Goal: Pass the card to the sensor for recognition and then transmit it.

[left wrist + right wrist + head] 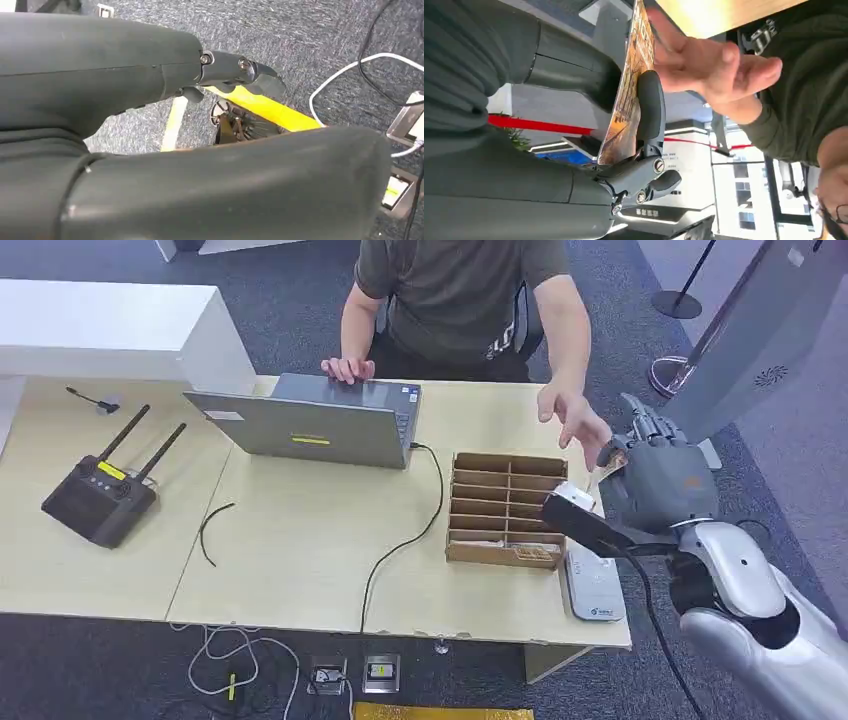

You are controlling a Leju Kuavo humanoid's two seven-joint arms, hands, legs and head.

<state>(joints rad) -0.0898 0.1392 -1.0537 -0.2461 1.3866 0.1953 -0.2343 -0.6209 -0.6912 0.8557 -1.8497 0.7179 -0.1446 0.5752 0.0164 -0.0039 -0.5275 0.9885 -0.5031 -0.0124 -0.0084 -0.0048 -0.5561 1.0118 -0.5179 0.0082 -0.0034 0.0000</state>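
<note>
Right hand point(655, 475) sits at the right of the head view, raised above the right end of the tabletop point(300, 540). You see it pinching the card point(629, 95): in the right wrist view the card stands edge-on between the thick thumb and a dark finger point(650, 112), its orange printed face running from upper centre of the frame down toward the middle. In the head view only a sliver of the card point(612, 462) peeks out at the hand's left side.

The person's hand point(575, 420) hovers just above and left of the right hand, palm open, fingers close to the card's upper edge; you cannot tell whether they touch.

The white sensor point(594, 592) lies flat on the tabletop below the right hand, at the lower right, just beside the cardboard divider box point(505, 508). A laptop point(320, 420) is upper centre.

Left hand point(235, 75) hangs over carpet, fingers open, holding nothing.
</note>
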